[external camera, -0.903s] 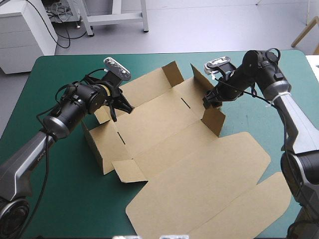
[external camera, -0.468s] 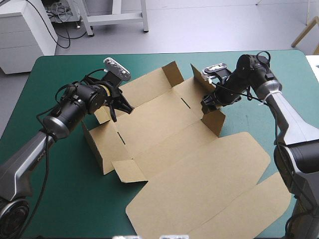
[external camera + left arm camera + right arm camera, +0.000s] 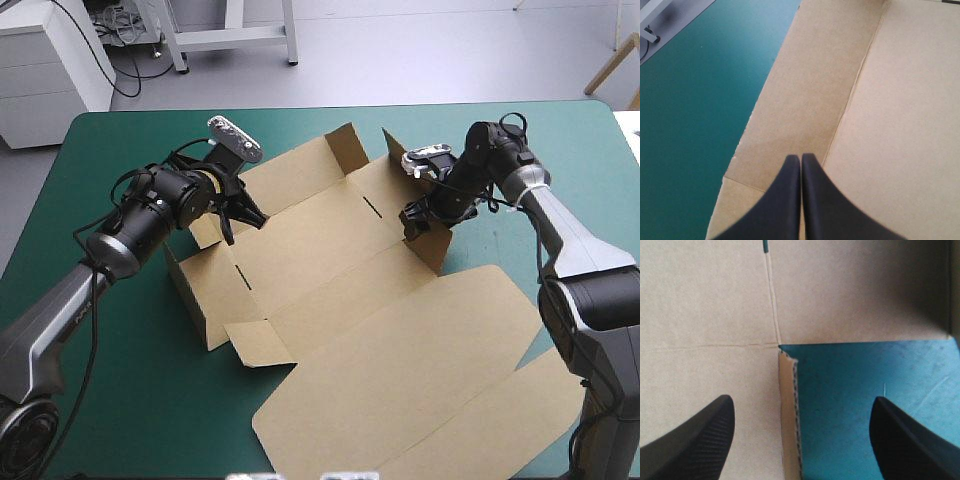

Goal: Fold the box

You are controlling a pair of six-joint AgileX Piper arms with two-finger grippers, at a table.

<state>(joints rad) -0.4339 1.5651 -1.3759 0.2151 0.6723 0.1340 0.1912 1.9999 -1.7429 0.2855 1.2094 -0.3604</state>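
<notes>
The table (image 3: 150, 400) is viewed from above and behind, looking forward and down, with the box (image 3: 350, 270) seen whole. Each wrist view is held close over the board: the left at a crease by the box's left edge, the right at a cut corner. The box is shared by all three.

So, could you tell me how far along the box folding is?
Partway. Done: on the box, the left wall and right wall stand raised. In hand: the left gripper, shut, points down at the board beside the left wall; the right gripper, open, straddles an upright corner flap's edge. Left: nothing looks tucked, and the lid lies flat.
</notes>
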